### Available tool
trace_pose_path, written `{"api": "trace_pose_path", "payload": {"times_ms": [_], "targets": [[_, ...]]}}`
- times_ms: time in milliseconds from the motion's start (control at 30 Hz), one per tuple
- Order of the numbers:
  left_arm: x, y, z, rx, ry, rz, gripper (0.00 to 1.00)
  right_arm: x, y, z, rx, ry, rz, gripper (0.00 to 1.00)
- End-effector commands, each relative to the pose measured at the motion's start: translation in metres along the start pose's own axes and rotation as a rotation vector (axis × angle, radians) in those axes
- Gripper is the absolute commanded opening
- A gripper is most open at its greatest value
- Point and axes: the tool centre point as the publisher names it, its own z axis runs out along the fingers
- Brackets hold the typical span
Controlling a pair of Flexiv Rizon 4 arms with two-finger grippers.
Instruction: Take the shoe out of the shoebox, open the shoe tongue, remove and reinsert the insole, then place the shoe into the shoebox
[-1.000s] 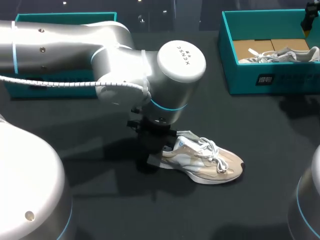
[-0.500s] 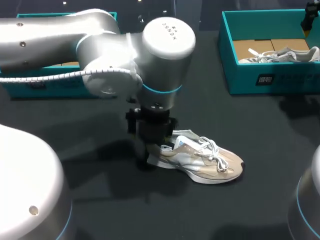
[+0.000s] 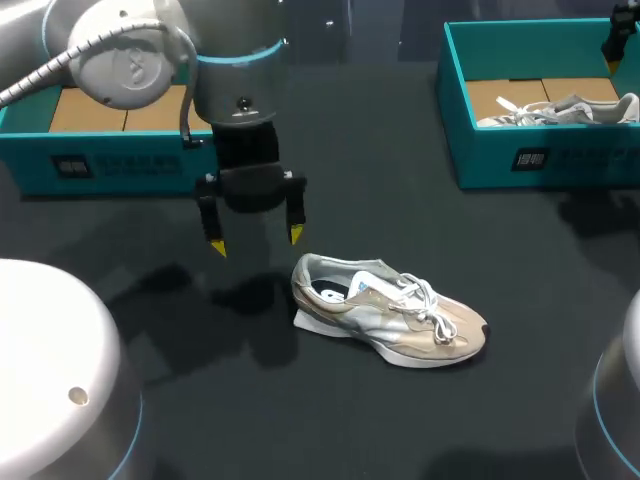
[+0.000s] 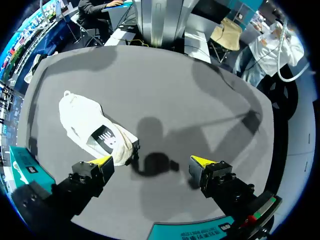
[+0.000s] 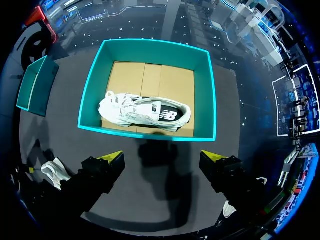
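The shoe [image 3: 390, 312] stands out on the table [image 3: 450, 220]. My left claw [image 3: 256, 241] hangs spread and empty, near its heel. I reckon the tongue [image 3: 372, 272] is next: come down, pinch it, pull it open.

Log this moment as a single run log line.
shoe: upright on table | left gripper: open, empty, raised beside shoe's heel | right gripper: open, empty, above right box holding second shoe

A second teal box [image 3: 590, 160] on the dark table [image 3: 400, 240] holds a white shoe [image 3: 560, 110].
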Motion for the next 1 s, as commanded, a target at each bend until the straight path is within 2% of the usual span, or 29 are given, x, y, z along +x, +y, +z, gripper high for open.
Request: {"api": "trace_pose_path", "payload": {"times_ms": [33,300,400,500,667,800,1000], "targets": [[0.014,0.007,0.001,0.115,-0.133,-0.057,1.0,0.0,-0.001,0.0,-0.001,-0.002,0.001,1.0],[0.014,0.007,0.001,0.115,-0.133,-0.057,1.0,0.0,-0.001,0.0,-0.001,-0.002,0.001,1.0],[0.02,0.011,-0.008,0.254,-0.241,-0.202,1.0,0.0,-0.001,0.0,-0.001,-0.002,0.001,1.0],[0.027,0.017,-0.014,0.351,-0.348,-0.356,1.0,0.0,-0.001,0.0,-0.001,-0.002,0.001,1.0],[0.036,0.028,-0.016,0.434,-0.455,-0.51,1.0,0.0,-0.001,0.0,-0.001,-0.002,0.001,1.0],[0.047,0.024,-0.007,0.515,-0.554,-0.622,1.0,0.0,-0.001,0.0,-0.001,-0.002,0.001,1.0],[0.056,0.02,0.019,0.624,-0.683,-0.774,1.0,0.0,-0.001,0.0,-0.001,-0.002,0.001,1.0]]}}
